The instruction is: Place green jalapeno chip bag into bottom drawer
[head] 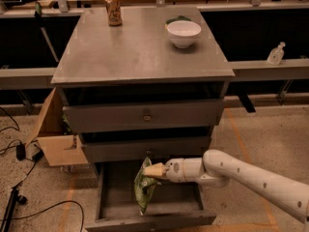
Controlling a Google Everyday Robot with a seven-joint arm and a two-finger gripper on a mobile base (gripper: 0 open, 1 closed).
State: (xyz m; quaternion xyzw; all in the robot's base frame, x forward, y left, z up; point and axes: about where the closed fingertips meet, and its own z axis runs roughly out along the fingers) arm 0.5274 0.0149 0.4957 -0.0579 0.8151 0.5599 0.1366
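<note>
The green jalapeno chip bag (144, 186) is a crinkled light-green bag hanging upright from my gripper (152, 170), whose cream fingers are shut on its top edge. The bag's lower end hangs down inside the open bottom drawer (120, 197), near the drawer's middle-front; I cannot tell if it touches the grey tray floor. My white arm (251, 178) reaches in from the lower right.
The two upper drawers (145, 115) are shut. On the cabinet top stand a white bowl (183, 33) and a can (113, 9). A cardboard box (55, 139) sits at the left, with cables (19, 153) on the floor.
</note>
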